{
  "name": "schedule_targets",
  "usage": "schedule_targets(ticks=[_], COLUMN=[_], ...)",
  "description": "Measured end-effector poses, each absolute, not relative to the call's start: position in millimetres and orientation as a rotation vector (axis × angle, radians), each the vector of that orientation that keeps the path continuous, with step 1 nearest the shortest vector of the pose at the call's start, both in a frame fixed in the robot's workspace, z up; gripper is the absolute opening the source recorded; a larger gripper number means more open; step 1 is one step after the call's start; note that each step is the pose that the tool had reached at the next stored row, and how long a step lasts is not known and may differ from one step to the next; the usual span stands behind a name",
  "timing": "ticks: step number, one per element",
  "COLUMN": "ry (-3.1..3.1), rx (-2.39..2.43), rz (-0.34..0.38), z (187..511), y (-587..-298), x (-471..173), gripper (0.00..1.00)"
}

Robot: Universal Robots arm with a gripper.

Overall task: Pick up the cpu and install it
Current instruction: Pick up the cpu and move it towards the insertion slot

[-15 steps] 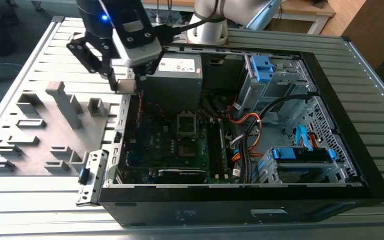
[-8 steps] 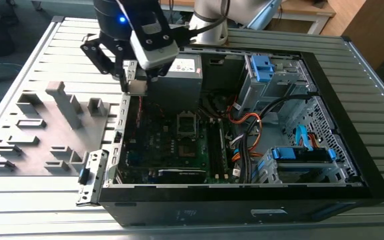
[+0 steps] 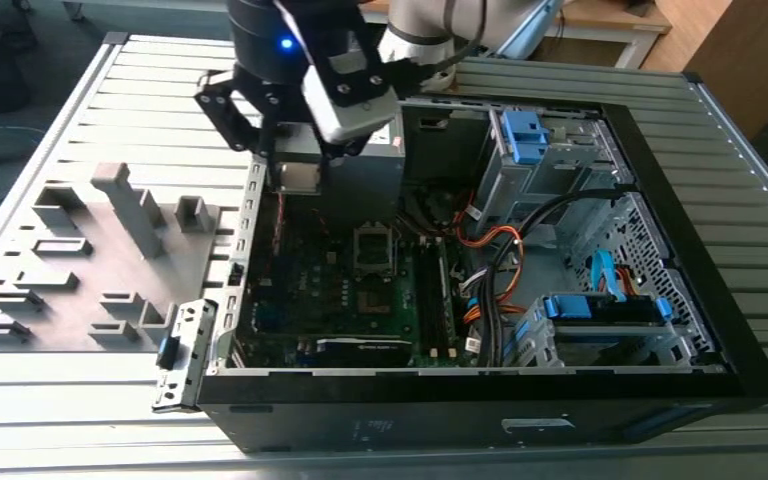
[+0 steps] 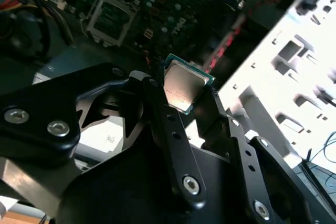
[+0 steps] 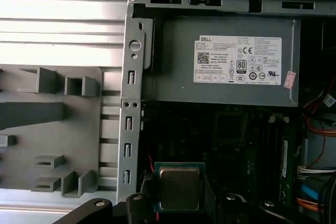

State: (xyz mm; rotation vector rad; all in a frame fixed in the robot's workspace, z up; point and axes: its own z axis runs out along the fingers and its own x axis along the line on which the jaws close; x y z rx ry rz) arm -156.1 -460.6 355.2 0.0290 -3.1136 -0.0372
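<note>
- Cpu (image 4: 185, 85) is pinched by two opposite edges between the fingers (image 4: 163, 124) of the pincer (image 4: 181, 89). They are closed down to just the chip's width, and its silvery top faces both wrist cameras.
- Your hold rests on thin edges only. I judge that a jolt or a quick turn of the wrist could twist the chip in the grip, or let it drop onto the motherboard (image 3: 344, 300).
- In the exterior view you have the chip in the air over the open case, at the corner towards the exterior view's left. It hangs just beside the grey power supply (image 5: 226, 59) and near the perforated case wall (image 5: 131, 108). Either one could clip the wide black linkage if you sweep sideways while this low.
- You are well apart from the socket (image 3: 373, 248), which lies with its frame open on the board. A chip that arrives tilted or turned the wrong way would likely seat badly or harm the contacts. You cannot tell from here how its corner marks line up.
- Beyond the socket, towards the exterior view's right, orange and black cables (image 3: 504, 240) loop over the board. An overshoot could snag them.
- Grey blocks (image 3: 104, 250) stand on the desk (image 3: 704, 130) outside the case and pose little risk.
</note>
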Motion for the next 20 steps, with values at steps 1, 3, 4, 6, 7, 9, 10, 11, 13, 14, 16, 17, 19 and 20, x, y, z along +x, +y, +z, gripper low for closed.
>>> schedule_targets(ticks=[1,3,4,6,7,9,10,11,13,14,16,17,19,20], ry=[-3.112,-3.110,-3.108,-3.106,-3.105,-3.102,-3.100,-3.098,-3.095,-3.093,-3.092,-3.091,-3.089,-3.088], rx=[0.029,0.029,0.029,0.029,0.029,0.029,0.029,0.029,0.029,0.029,0.029,0.028,0.028,0.028], rz=[-0.037,-0.037,-0.037,-0.037,-0.037,-0.037,-0.037,-0.037,-0.037,-0.037,-0.037,-0.037,-0.037,-0.037], z=[355,355,355,355,355,355,355,355,355,355,355,355,355,355], y=[-461,-462,-462,-463,-464,-465,-465,-465,-466,-467,-467,-467,-468,-468], x=[-152,-146,-142,-135,-131,-124,-120,-117,-109,-106,-101,-100,-95,-93], gripper=[0.47,0.47,0.47,0.47,0.47,0.47,0.47,0.47,0.47,0.47,0.47,0.47,0.47,0.47])
